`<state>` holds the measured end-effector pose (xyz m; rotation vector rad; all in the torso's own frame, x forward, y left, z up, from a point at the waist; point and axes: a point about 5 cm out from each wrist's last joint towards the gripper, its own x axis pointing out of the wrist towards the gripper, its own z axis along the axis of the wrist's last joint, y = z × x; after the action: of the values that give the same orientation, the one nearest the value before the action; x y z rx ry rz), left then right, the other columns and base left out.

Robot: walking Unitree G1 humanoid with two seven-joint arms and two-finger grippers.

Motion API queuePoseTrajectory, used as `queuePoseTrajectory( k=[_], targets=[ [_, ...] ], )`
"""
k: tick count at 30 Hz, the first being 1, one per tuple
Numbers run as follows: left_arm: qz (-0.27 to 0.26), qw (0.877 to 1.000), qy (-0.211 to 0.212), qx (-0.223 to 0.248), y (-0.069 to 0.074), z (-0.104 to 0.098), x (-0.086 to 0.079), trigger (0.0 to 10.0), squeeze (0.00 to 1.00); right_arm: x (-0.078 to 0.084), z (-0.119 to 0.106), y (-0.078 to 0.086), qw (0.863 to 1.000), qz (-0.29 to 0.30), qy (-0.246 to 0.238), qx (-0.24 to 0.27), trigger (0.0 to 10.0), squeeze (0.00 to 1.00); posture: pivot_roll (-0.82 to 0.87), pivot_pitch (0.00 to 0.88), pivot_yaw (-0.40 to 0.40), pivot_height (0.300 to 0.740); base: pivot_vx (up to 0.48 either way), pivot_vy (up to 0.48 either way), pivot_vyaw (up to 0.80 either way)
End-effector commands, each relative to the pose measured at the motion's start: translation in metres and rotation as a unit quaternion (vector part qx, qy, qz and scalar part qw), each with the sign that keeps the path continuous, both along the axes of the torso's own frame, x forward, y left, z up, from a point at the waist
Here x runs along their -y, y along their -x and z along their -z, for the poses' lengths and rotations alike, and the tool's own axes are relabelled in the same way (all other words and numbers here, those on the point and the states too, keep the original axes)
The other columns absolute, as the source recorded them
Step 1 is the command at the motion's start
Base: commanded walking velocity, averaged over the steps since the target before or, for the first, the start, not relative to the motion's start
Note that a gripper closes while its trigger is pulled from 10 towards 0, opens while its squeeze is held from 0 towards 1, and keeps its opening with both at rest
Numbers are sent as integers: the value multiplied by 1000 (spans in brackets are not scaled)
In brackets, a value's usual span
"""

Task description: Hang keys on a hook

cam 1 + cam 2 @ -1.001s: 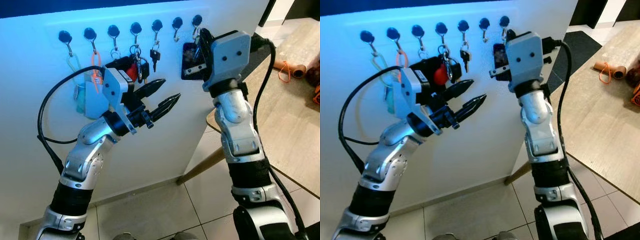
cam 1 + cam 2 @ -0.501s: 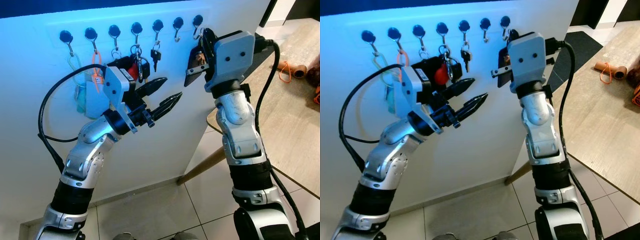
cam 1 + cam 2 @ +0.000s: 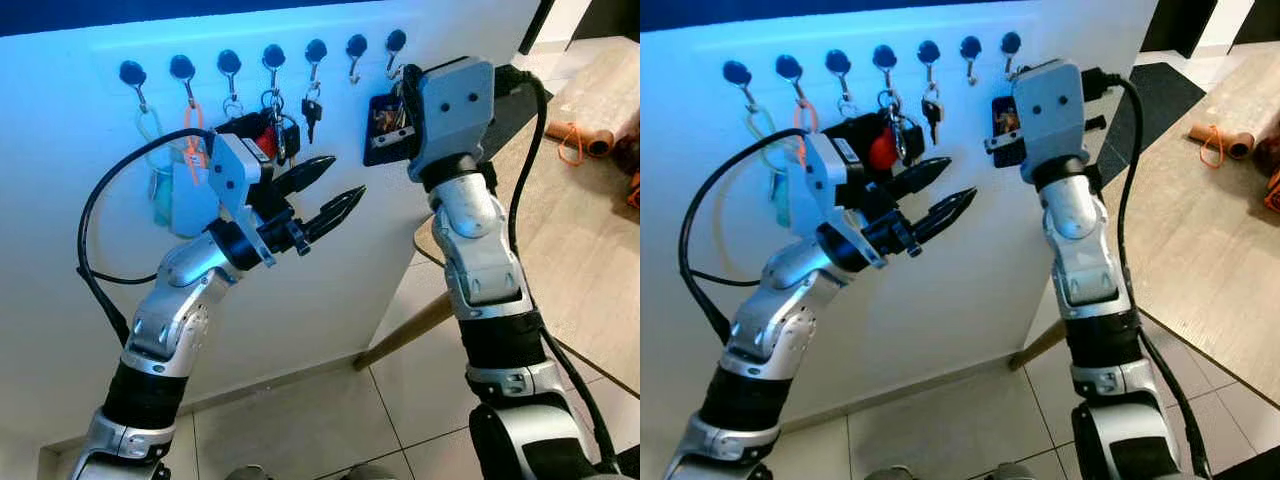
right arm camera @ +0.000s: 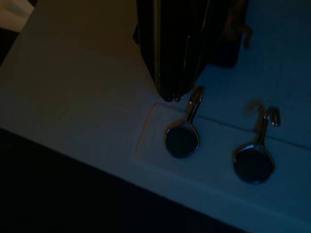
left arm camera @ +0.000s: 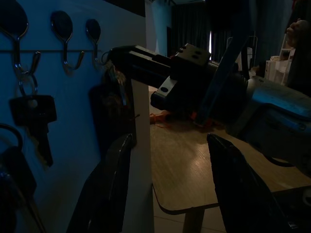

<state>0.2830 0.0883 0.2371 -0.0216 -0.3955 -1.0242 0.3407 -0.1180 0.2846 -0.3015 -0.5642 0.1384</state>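
A row of black-headed hooks runs along a white panel. My right gripper [image 3: 403,78] is raised to the rightmost hook [image 3: 396,42], its fingers [image 4: 171,92] pressed together with the tip just beside that hook [image 4: 182,138]. It is shut on a key bunch with a black pouch [image 3: 381,128] that hangs flat against the panel just below the hook. Whether the ring sits over the hook is hidden by the fingers. The hook beside it [image 4: 253,162] is bare. My left gripper [image 3: 342,178] hovers open in front of the panel below the middle hooks, holding nothing.
The other hooks carry a black key [image 5: 31,114], a bunch with a red fob [image 3: 262,140], an orange tag [image 3: 190,150] and a pale blue tag [image 3: 160,190]. A wooden table [image 3: 590,210] with an orange loop [image 3: 570,140] stands at the right, over a tiled floor [image 3: 300,420].
The black pouch swung up and tilted half a second ago and now hangs level again, slightly lower and to the left. My left arm has stayed still.
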Motion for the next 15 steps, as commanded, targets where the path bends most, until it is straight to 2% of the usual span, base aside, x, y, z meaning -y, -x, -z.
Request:
queuePoseTrajectory(
  k=[1,11,15],
  targets=[
    [1,1000,-11,9,2,-1,2,10000,0,2,-1,-2,1000,3,3,-5,10000,0,12,97,-26,740,0,0,0],
    [0,1000,-9,12,2,-3,2,10000,0,-4,-7,4,1000,-12,0,20,10000,0,14,99,-27,740,0,0,0],
    [1,1000,-8,12,2,-3,2,10000,0,-11,-6,9,999,-22,-3,24,10000,0,14,101,-30,740,0,0,0]
  ],
)
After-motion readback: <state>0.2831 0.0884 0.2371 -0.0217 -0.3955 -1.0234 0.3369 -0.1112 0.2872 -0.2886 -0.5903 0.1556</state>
